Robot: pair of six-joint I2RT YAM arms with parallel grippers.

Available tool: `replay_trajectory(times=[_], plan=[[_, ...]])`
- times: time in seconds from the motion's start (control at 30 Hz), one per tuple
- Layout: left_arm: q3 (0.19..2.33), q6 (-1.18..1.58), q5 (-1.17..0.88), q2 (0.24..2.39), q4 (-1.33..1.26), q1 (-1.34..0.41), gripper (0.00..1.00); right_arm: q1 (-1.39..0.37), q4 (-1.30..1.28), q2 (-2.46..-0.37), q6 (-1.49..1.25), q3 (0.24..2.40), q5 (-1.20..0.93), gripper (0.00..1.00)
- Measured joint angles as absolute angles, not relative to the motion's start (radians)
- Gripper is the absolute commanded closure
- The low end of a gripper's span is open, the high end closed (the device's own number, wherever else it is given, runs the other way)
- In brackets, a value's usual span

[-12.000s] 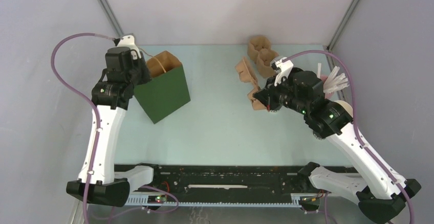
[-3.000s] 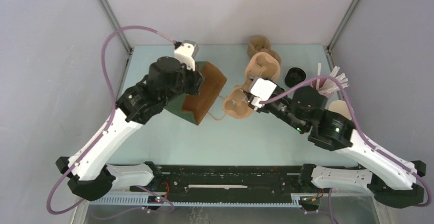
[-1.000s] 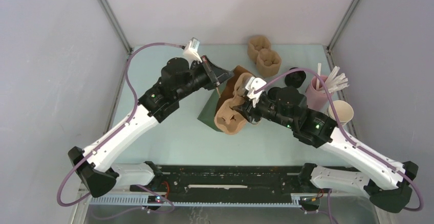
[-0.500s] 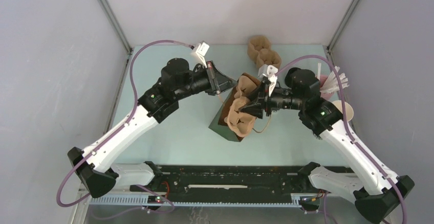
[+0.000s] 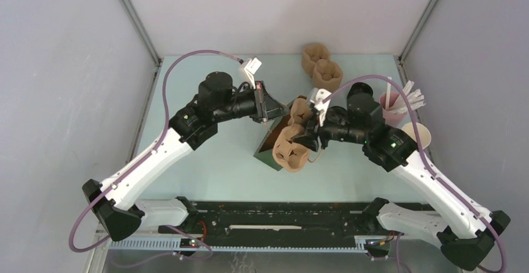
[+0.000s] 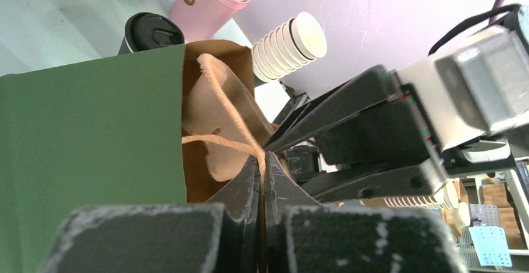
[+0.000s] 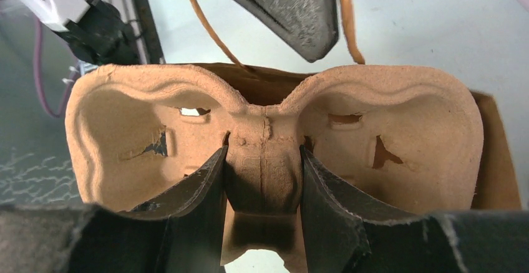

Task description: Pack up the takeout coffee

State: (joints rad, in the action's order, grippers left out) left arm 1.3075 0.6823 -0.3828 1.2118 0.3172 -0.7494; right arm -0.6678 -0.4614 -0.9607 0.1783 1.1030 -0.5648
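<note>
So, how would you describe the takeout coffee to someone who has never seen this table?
In the left wrist view, find the green paper bag, then look just past its upper edge, toward the pink cup of straws. The takeout coffee stands there, its lower part hidden by the bag. It is the only cup with a round black lid; the nested paper cups nearby are lidless.
</note>
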Motion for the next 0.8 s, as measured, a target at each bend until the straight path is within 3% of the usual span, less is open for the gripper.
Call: replay_trajectory(times=[0.17, 0.37, 0.57, 0.8], plan=[[1.308, 0.707, -0.405, 1.211, 0.315, -0.749, 1.00, -0.794, -0.501, -0.993, 0.192, 1.108, -0.321, 0.59], [1.308, 0.727, -0.419, 1.211, 0.315, -0.749, 1.00, -0.818, -0.540, -0.990, 0.175, 1.139, -0.204, 0.60], [1.308, 0.761, -0.419, 1.208, 0.298, -0.749, 1.00, -0.971, -0.548, -0.936, 0.192, 1.166, -0.022, 0.60], [1.307, 0.805, -0.393, 1.201, 0.293, -0.749, 1.00, -1.054, -0.538, -1.003, 0.236, 1.237, 0.303, 0.61]])
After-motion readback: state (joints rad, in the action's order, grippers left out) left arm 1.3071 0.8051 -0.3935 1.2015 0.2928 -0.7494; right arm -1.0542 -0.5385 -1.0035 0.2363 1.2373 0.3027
